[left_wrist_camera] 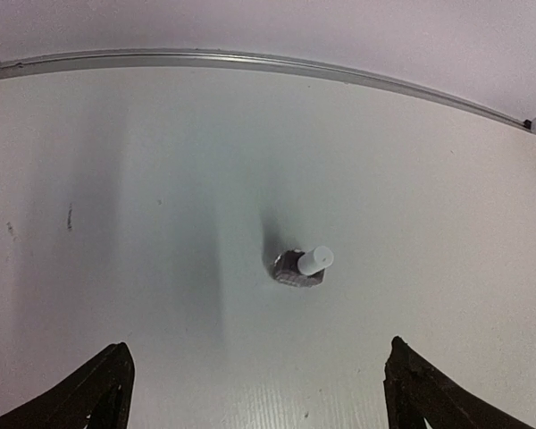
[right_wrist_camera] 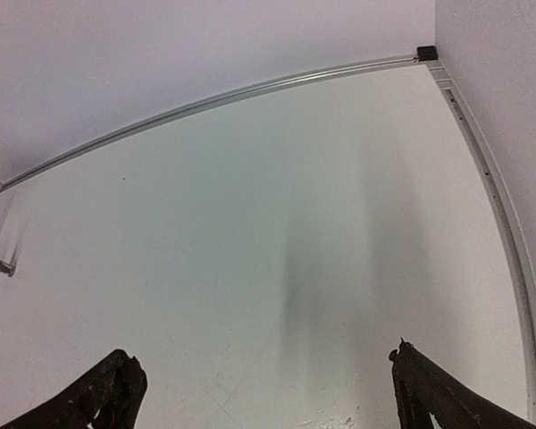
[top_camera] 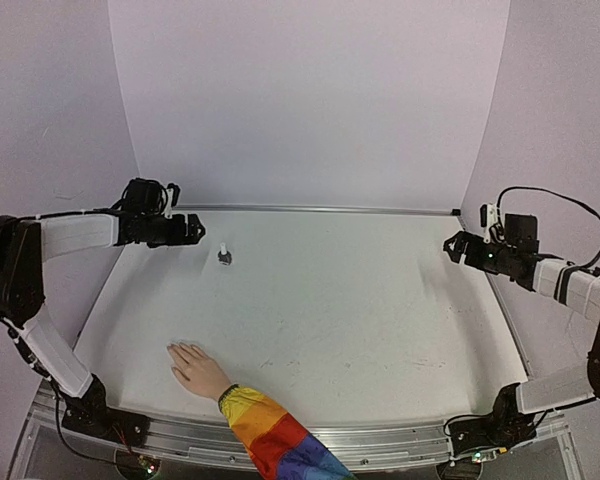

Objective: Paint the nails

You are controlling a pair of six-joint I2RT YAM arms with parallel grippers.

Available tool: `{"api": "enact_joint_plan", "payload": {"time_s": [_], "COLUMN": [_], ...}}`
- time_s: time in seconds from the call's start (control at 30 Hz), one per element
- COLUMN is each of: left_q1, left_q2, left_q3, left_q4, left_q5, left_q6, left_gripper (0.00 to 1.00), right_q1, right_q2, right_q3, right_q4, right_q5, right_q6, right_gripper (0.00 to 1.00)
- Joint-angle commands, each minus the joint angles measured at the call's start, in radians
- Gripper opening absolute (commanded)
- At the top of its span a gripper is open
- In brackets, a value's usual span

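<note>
Starting step: left gripper (left_wrist_camera: 255,393) and right gripper (right_wrist_camera: 268,393) gape empty; left must next grasp the white-capped bottle (left_wrist_camera: 302,266), probably polish, near the far edge.

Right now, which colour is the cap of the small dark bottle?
White cap, clearest in left wrist view.

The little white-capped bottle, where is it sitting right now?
In the top view the bottle stands on the far left of the table, just right of the left tool and apart from it, well beyond the hand.
</note>
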Motion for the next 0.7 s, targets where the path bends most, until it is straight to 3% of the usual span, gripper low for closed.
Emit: {"api": "enact_joint_plan", "payload": {"time_s": [0.0, 0.13, 0.37, 0.67], "left_q1": [-0.040, -0.071, -0.128, -0.199], "left_q2": [0.181, 0.342, 0.506, 0.588], "left_q3": [0.245, 0.422, 0.597, 0.708], "left_q4": [-0.119, -0.204, -0.306, -0.427], "left_q5": [0.069, 0.091, 0.019, -0.171], "left_q6": [-0.047, -0.061, -0.042, -0.006], "left_gripper": [0.97, 0.93, 0.87, 0.65], "right_q1": [0.007, 0.009, 0.011, 0.012], "right_q2": [0.036, 0.062, 0.070, 0.056], "right_q3": [0.067, 0.084, 0.103, 0.123], "right_q4": [0.045, 0.033, 0.037, 0.040], "right_q5": [-0.118, -0.168, -0.234, -0.256], "right_q6": [-0.004, -0.014, -0.015, -0.016], "right_gripper": [0.98, 0.98, 0.98, 0.98]}}
